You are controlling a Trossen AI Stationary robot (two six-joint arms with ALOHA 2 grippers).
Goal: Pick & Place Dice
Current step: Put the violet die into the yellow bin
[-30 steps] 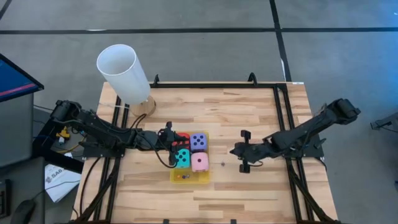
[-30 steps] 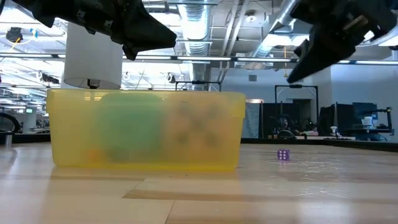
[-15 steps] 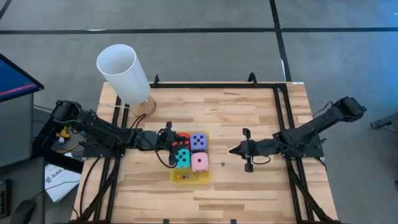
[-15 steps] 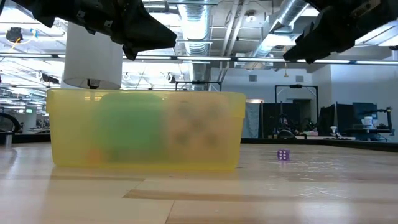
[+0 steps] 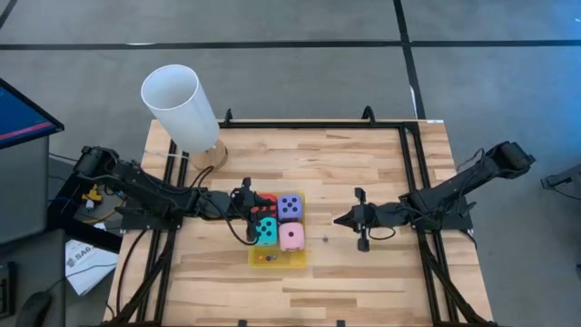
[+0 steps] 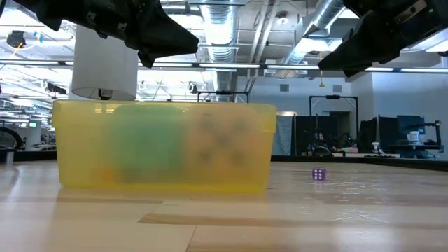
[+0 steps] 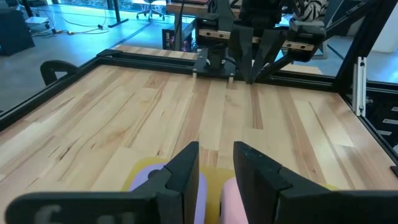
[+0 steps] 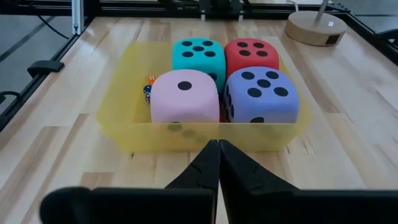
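Four big dice sit in the yellow tray (image 8: 124, 134): cyan (image 8: 198, 56), red (image 8: 252, 55), pink (image 8: 185, 96) and purple (image 8: 262, 93). Tiny coloured pieces (image 8: 148, 92) lie in the tray beside the pink die. A tiny purple die (image 6: 318, 174) rests on the table right of the tray. My left gripper (image 7: 216, 155) hovers over the tray's left part (image 5: 255, 216), slightly open with nothing between its fingers. My right gripper (image 8: 217, 155) is shut and empty, and hangs in the air right of the tray (image 5: 338, 221), pointing at it.
A tall white cylinder (image 5: 179, 107) on a round wooden base (image 5: 211, 154) stands at the table's far left corner. Black frame rails (image 5: 413, 173) run along the table's edges. Bare wood lies near the front edge and between the tray and the right arm.
My right gripper has tipped up from a steeper downward slant to a gentler one. Its fingertips have risen and it has stayed shut. The left gripper, tray and dice have kept still.
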